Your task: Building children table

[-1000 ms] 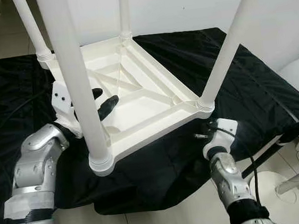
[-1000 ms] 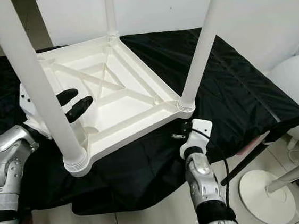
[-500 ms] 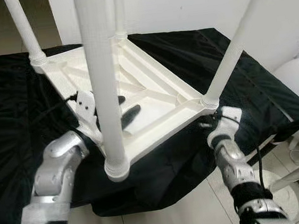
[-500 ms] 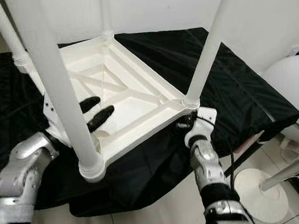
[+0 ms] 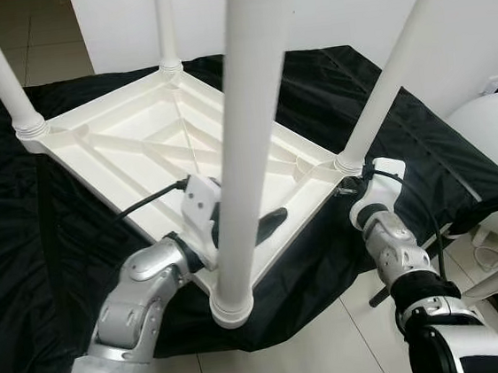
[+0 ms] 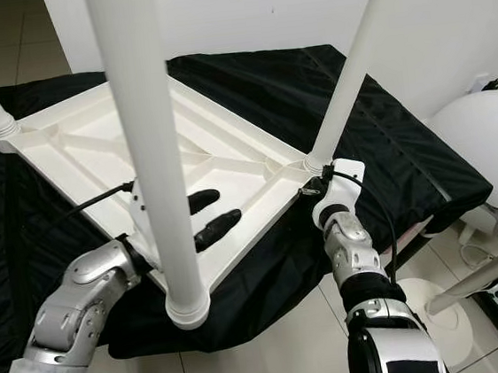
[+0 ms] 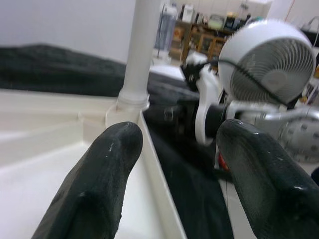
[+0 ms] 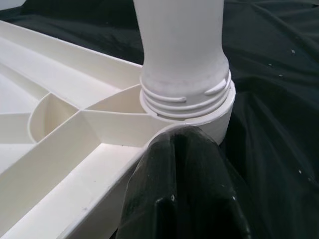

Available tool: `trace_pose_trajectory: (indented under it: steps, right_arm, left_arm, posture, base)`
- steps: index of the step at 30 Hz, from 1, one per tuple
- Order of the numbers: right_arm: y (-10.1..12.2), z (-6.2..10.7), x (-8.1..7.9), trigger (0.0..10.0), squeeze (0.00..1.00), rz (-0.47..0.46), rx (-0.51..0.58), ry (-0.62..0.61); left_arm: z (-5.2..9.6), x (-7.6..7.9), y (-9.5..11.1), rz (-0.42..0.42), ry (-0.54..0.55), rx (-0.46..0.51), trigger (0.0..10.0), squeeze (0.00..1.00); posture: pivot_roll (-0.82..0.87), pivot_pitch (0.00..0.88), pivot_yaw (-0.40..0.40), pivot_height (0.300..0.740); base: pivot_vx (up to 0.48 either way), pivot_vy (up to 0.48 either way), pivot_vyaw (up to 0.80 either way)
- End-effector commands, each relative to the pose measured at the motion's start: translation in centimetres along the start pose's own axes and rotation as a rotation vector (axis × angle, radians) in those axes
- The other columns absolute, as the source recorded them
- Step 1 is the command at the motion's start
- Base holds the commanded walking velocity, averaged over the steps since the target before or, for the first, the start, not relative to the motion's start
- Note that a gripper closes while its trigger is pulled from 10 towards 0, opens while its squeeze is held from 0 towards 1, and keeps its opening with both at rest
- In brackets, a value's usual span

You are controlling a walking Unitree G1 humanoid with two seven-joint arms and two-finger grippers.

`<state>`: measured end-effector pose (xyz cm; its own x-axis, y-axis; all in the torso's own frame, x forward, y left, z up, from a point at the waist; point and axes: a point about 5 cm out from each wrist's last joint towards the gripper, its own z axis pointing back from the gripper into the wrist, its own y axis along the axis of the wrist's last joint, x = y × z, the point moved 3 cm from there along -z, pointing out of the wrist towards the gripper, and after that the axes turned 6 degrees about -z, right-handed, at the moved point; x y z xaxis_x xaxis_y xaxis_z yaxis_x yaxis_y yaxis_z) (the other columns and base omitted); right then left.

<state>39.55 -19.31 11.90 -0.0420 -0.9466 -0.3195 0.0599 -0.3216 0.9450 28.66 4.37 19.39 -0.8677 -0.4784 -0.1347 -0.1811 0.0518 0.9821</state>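
Upturned children's table (image 5: 139,153) on the black-draped worktop (image 5: 24,255): left gripper (image 6: 209,216) fingers spread inside its frame, right gripper (image 8: 182,164) fingers pressed together against a corner leg socket (image 8: 187,102); an uneven push could slide it off the front edge.

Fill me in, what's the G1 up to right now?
It is handling an upside-down white children's table on a black cloth, all four legs fitted. The left gripper reaches, open, over the near rim by the nearest leg. The right gripper presses at the right corner's leg socket.
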Motion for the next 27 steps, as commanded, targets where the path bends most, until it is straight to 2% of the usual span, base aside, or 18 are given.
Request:
trace_pose_trajectory:
  steps: [1, 8, 12, 16, 18, 19, 26, 27]
  right_arm:
    - [0.8, -0.5, -1.4, 10.0, 0.00, 0.034, 0.022, 0.093]
    - [2.2, -0.9, -1.8, 10.0, 0.00, 0.083, 0.076, 0.120]
    - [2.9, -0.6, -1.7, 10.0, 0.00, 0.087, 0.123, 0.129]
    - [3.2, 0.8, -0.6, 10.0, 0.00, 0.082, 0.186, 0.121]
    - [3.3, 2.0, 0.7, 10.0, 0.00, 0.073, 0.233, 0.086]
    - [3.3, 3.1, 1.7, 10.0, 0.00, 0.065, 0.260, 0.050]
    - [2.9, 4.6, 2.9, 10.0, 0.00, 0.049, 0.275, 0.014]
    - [2.0, 5.9, 3.6, 10.0, 0.00, 0.034, 0.259, -0.005]
  left_arm:
    - [-1.3, 1.0, 0.4, 0.003, -0.045, 0.015, 10.0, 0.00]
    - [-2.0, 1.4, 0.5, 0.009, -0.046, 0.024, 10.0, 0.00]
    - [-2.2, 1.1, 0.4, 0.004, -0.026, 0.023, 10.0, 0.00]
    - [-2.3, -0.1, 0.1, -0.033, 0.042, 0.001, 10.0, 0.00]
    - [-1.9, -1.4, -0.2, -0.081, 0.098, -0.021, 10.0, 0.00]
    - [-1.2, -2.4, -0.6, -0.120, 0.120, -0.066, 10.0, 0.00]
    - [-0.1, -4.0, -0.8, -0.171, 0.144, -0.107, 10.0, 0.00]
    - [0.9, -5.2, -0.5, -0.184, 0.146, -0.128, 10.0, 0.00]
  posture:
    - [0.02, 0.054, -0.073, 0.740]
    - [0.00, 0.051, -0.060, 0.740]
    - [-0.01, 0.055, -0.055, 0.740]
    - [-0.02, 0.057, -0.033, 0.740]
    - [-0.03, 0.056, -0.024, 0.740]
    - [-0.03, 0.053, -0.023, 0.740]
    - [-0.03, 0.051, -0.003, 0.740]
    - [-0.03, 0.043, 0.013, 0.740]
  base:
    - [0.000, 0.000, 0.00]
    - [0.000, 0.000, 0.00]
    - [0.000, 0.000, 0.00]
    - [0.000, 0.000, 0.00]
    - [0.000, 0.000, 0.00]
    - [0.000, 0.000, 0.00]
    - [0.000, 0.000, 0.00]
    - [0.000, 0.000, 0.00]
